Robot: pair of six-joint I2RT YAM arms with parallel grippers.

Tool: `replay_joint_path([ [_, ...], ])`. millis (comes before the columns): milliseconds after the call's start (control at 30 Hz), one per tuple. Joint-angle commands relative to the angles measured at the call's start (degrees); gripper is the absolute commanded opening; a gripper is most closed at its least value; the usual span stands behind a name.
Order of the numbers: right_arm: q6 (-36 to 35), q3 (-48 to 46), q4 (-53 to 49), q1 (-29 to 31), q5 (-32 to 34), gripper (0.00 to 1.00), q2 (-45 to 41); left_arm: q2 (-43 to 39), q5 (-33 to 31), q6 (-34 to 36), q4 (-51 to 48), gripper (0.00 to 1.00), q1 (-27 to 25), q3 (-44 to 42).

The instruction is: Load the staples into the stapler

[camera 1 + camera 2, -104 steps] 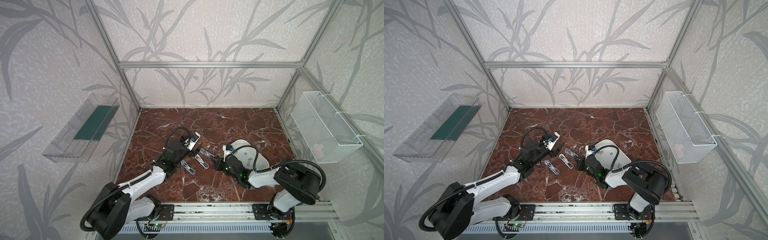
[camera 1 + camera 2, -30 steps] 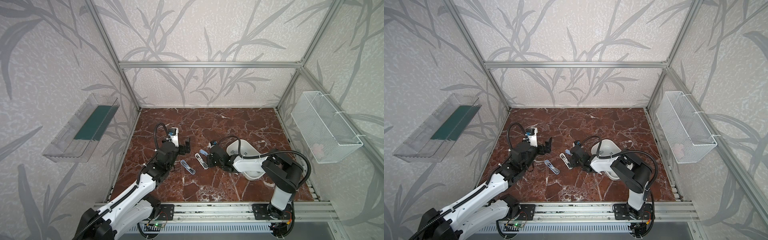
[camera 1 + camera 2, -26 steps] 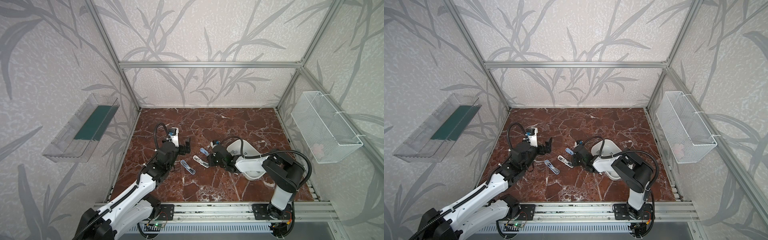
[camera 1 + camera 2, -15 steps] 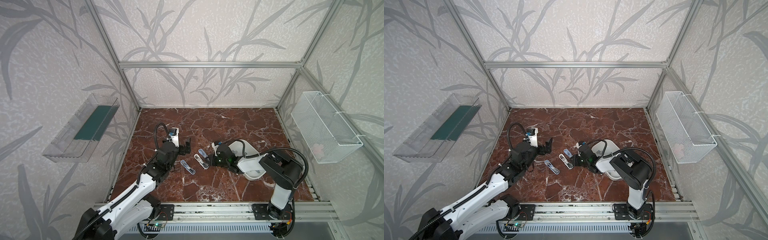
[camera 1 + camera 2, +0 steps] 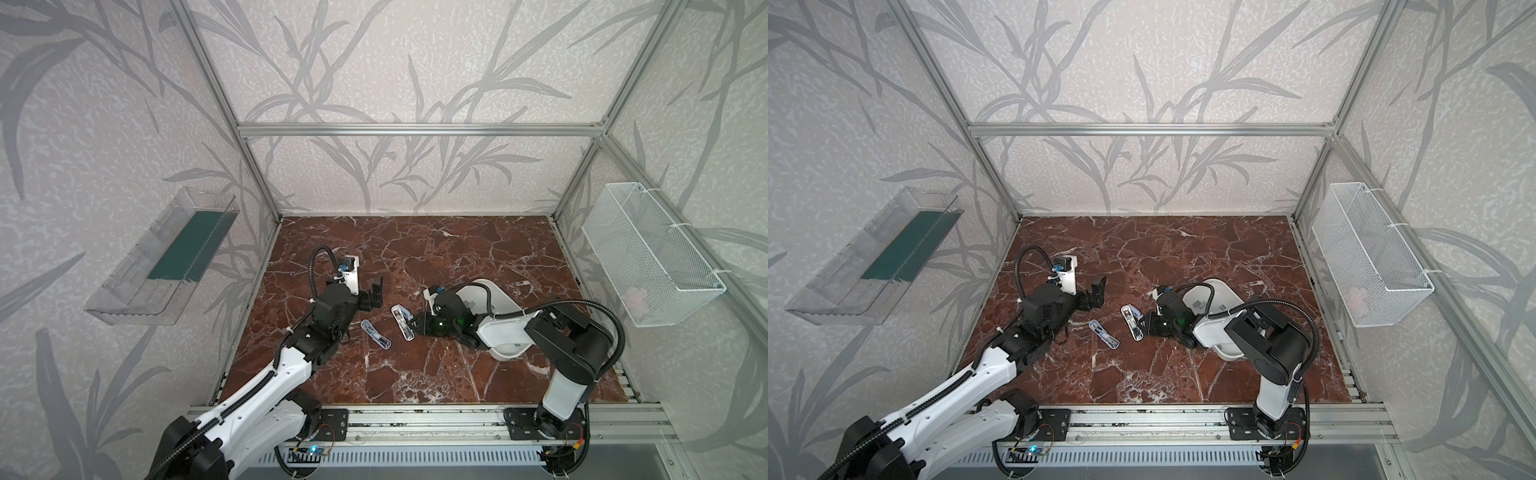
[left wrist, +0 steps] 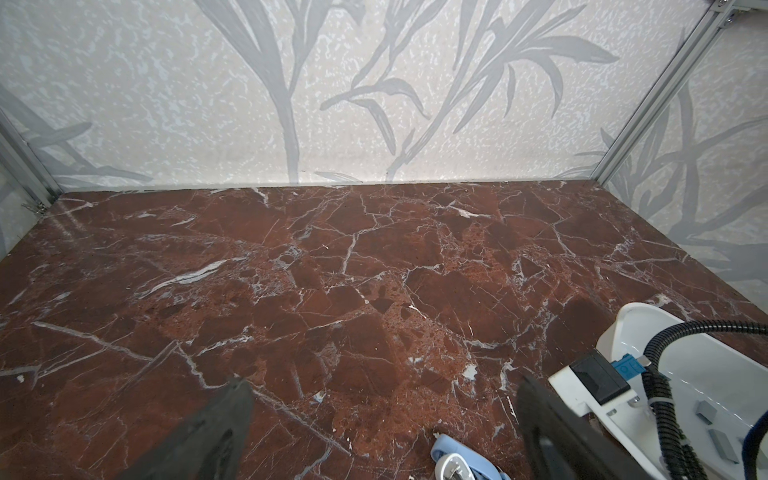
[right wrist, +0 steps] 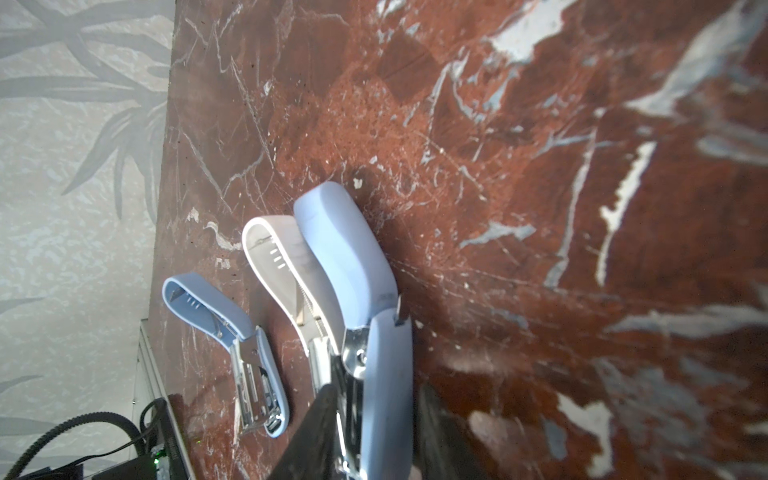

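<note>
Risk: right jaws straddle stapler, clamped or not cannot tell; loose hold could let it skid on desk; left jaws wide apart, empty.

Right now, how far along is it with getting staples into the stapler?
Done: a blue stapler lies hinged open. In hand: the right gripper straddles another opened stapler; whether it actually grips, I cannot tell. The left gripper hangs open and empty. Left: the staples lie loose in the white tray, so picking a strip and sliding it in seems yet to come.
</note>
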Motion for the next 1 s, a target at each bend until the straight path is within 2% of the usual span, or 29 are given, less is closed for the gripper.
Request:
replay_joint_path([
  [0,-1.10,-1.71,-12.35,0.03,3.92,0.37,0.88,0.13,0.42,-0.74,-0.87,0.99,0.16,0.35],
  [200,-4.54,0.21,-18.29,-0.05,8.53,0.37,-0.55,0.80,0.86,-0.51,-1.42,0.99,0.22,1.12],
  [333,-5.47,0.31,-18.47,-0.23,9.02,0.25,-1.97,0.68,0.88,-0.56,-1.21,0.99,0.21,0.91],
  [667,-3.94,-3.57,-9.97,-3.66,1.94,0.21,-1.27,0.31,1.19,-0.23,-1.47,0.99,0.20,0.87],
  [867,-2.83,-4.02,-8.60,-4.20,-0.77,0.04,-0.35,0.40,1.34,-0.21,-1.21,0.99,0.15,0.79],
  [967,-1.26,-5.50,-6.12,-5.03,-2.41,0.02,-0.26,0.68,1.38,-0.21,-1.47,0.99,0.14,0.79],
])
